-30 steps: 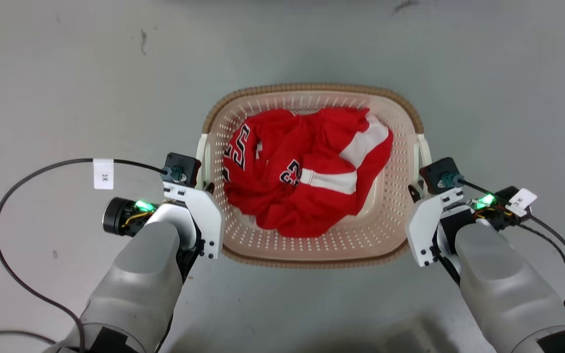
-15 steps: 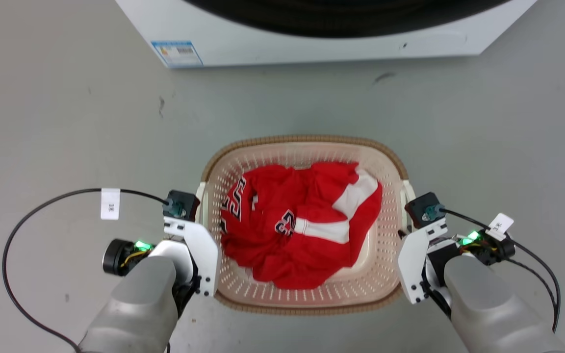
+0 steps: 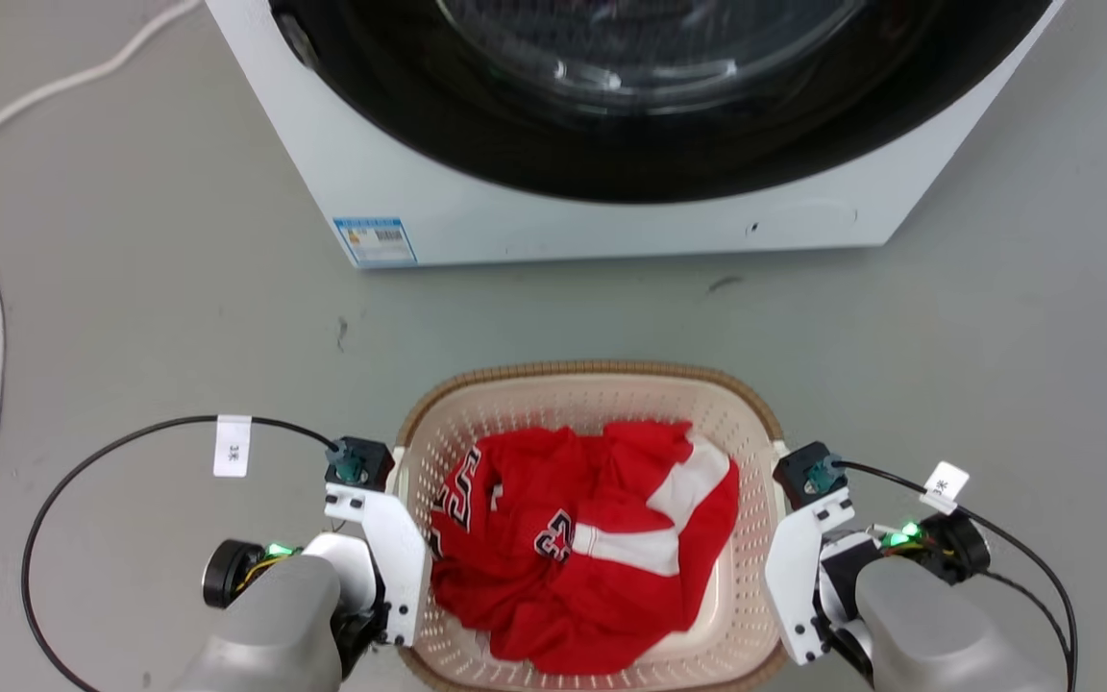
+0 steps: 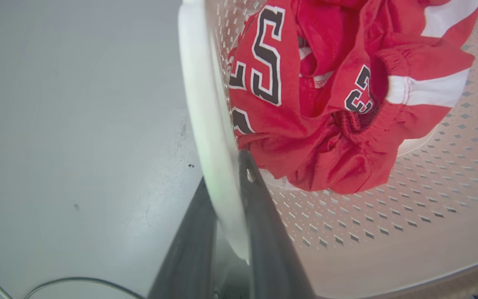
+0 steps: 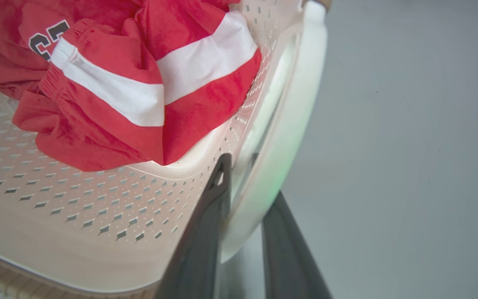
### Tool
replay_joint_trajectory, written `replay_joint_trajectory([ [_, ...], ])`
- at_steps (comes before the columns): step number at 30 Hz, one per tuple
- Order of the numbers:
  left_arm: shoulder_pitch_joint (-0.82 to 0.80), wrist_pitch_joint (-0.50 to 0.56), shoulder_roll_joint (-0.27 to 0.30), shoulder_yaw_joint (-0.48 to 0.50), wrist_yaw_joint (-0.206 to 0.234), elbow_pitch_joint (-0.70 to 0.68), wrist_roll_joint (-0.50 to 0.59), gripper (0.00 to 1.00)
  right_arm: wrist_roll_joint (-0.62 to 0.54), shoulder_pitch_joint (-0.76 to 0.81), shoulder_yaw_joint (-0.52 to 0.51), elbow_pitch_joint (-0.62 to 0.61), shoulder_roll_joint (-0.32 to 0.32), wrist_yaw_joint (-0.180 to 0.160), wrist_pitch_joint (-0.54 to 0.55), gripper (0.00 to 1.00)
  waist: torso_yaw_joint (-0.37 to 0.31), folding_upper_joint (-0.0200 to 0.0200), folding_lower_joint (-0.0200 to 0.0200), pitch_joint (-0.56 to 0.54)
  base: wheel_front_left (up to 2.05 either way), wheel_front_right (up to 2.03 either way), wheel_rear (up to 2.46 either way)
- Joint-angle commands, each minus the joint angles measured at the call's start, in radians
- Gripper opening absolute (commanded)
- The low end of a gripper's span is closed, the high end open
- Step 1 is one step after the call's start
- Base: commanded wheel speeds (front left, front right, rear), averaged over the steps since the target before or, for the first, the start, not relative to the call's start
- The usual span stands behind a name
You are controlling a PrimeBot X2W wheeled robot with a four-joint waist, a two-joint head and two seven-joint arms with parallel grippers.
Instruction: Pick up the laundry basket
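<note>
laundry basket (image 3: 592, 370) (red garment (image 3: 582, 548)) before washer (image 3: 611, 231)

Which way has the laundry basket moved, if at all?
Yes, likely lifted: the rim of the laundry basket sits nearer the floor scuff; camera rose too.

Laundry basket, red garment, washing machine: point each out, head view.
laundry basket (image 3: 592, 369), head view, far brown rim.
red garment (image 3: 602, 591), head view, red fabric below the white stripe.
washing machine (image 3: 611, 231), head view, white front panel under the door.
</note>
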Motion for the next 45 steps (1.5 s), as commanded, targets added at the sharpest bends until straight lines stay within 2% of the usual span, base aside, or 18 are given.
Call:
replay_joint_trajectory([
  [1,0.010,0.008,-0.004,-0.012,-0.004,-0.015,-0.009,0.00,0.010,0.008,0.017,-0.012,0.012,0.003,0.006,0.00,-0.002,0.0000,0.0001,-0.037,0.00,0.00,0.00],
  [19,0.086,0.179,0.043,-0.151,-0.004,-0.058,-0.166,0.00,0.215,0.074,0.223,-0.039,0.012,0.003,0.166,0.00,-0.008,0.0000,0.0001,-0.224,0.00,0.00,0.00],
  [30,0.092,0.302,0.061,-0.211,-0.004,-0.071,-0.257,0.00,0.342,0.066,0.341,-0.072,-0.022,0.003,0.270,0.00,-0.011,0.0000,0.0001,-0.282,0.00,0.00,0.00],
  [45,0.085,0.317,0.062,-0.268,-0.004,-0.061,-0.324,0.00,0.471,0.048,0.462,-0.078,-0.050,0.003,0.284,0.00,-0.007,0.0000,0.0001,-0.318,0.00,0.00,0.00],
])
